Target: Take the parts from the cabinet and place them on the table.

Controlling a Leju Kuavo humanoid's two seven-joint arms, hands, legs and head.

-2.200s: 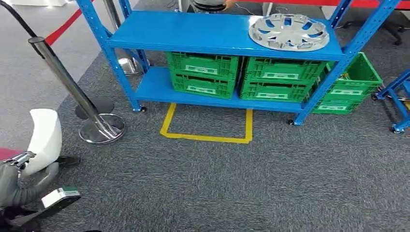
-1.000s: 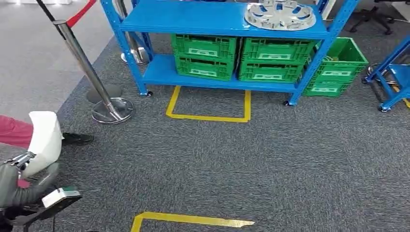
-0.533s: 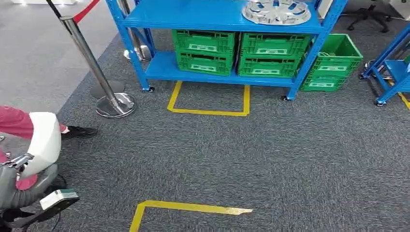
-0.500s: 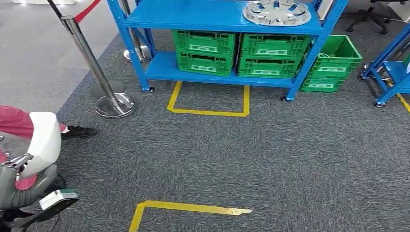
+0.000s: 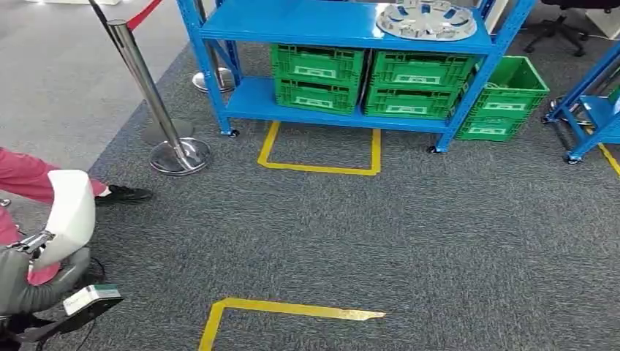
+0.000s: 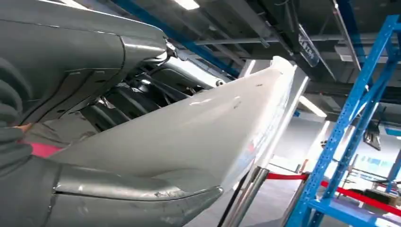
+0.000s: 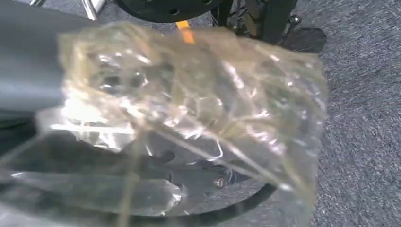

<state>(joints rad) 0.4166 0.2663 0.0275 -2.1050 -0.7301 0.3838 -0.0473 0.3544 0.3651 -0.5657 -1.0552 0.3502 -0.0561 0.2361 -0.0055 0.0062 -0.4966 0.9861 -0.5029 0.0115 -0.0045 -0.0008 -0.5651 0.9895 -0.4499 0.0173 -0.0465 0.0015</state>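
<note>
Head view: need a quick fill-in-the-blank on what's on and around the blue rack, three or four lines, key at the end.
1. The silver hubcap lies on the ____ shelf of the blue rack.
2. The crates stacked on the rack's lower shelf are ____ in colour.
3. The tape outline on the carpet in front of the rack is ____.
4. The left hand holds a ____ curved part.

Missing words: top; green; yellow; white
</note>
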